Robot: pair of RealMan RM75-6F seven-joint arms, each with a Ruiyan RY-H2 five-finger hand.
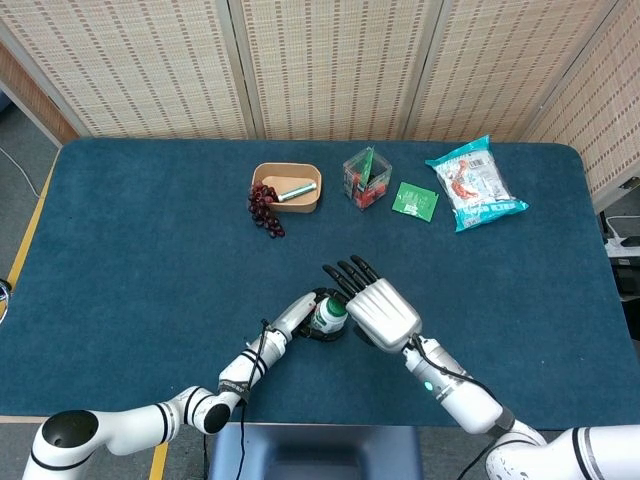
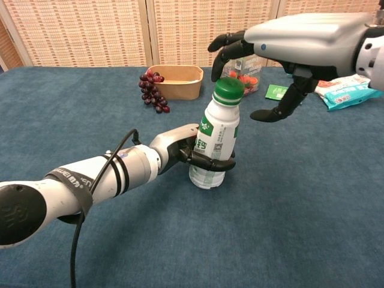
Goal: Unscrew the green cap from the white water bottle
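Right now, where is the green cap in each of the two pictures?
Head view: the green cap sits low in the middle, between the left hand and the right hand.
Chest view: the green cap is just right of centre in the upper half, atop the white bottle, under the right hand.
Shared landmark: the grapes beside the brown bowl.

Bright, even indoor light; soft faint shadows; sharp focus throughout.

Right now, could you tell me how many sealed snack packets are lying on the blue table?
2: a small flat green packet beside the clear plastic box, and a larger white-and-teal bag toward the table's far right. Others may hide behind the right hand in the chest view.
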